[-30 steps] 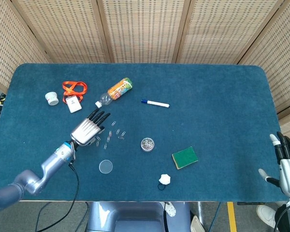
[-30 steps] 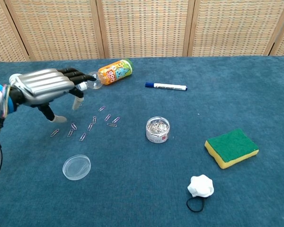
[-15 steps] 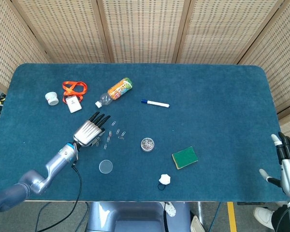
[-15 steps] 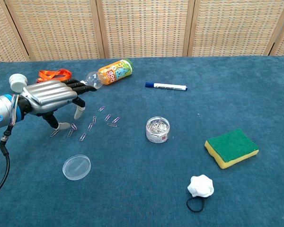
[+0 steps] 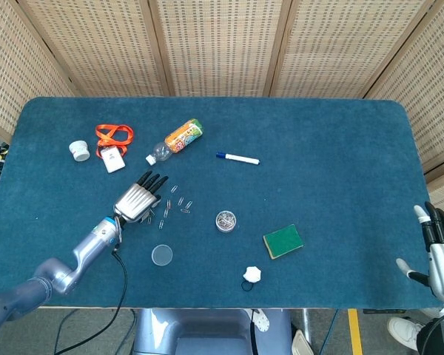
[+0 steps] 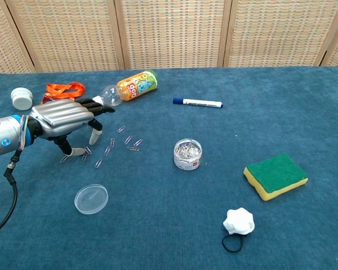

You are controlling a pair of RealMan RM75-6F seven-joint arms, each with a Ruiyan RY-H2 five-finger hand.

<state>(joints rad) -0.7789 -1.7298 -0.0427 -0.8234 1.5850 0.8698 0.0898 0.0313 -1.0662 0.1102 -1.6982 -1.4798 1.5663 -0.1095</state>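
My left hand (image 5: pixel 138 198) hovers low over the blue table, palm down, fingers spread and arched, holding nothing. In the chest view this left hand (image 6: pixel 65 117) has its fingertips at the left end of several scattered paper clips (image 6: pixel 115 147), also seen as paper clips (image 5: pixel 174 203) in the head view. Whether a fingertip touches a clip I cannot tell. A small clear jar of clips (image 6: pixel 187 154) stands to the right, and its clear lid (image 6: pixel 91 198) lies nearer the front. My right hand (image 5: pixel 442 248) hangs past the table's right edge, fingers apart and empty.
An orange-labelled bottle (image 6: pixel 132 86) lies on its side just beyond the left hand. An orange lanyard with badge (image 5: pixel 112 137) and a white cap (image 5: pixel 79 151) sit at far left. A blue-capped marker (image 6: pixel 197 103), green sponge (image 6: pixel 275 175) and white wad with black band (image 6: pixel 239 221) lie right.
My left hand has sunk lower toward the table and the paper clips, uncovering the lanyard and white cap behind it in the chest view. The right hand has barely shifted.
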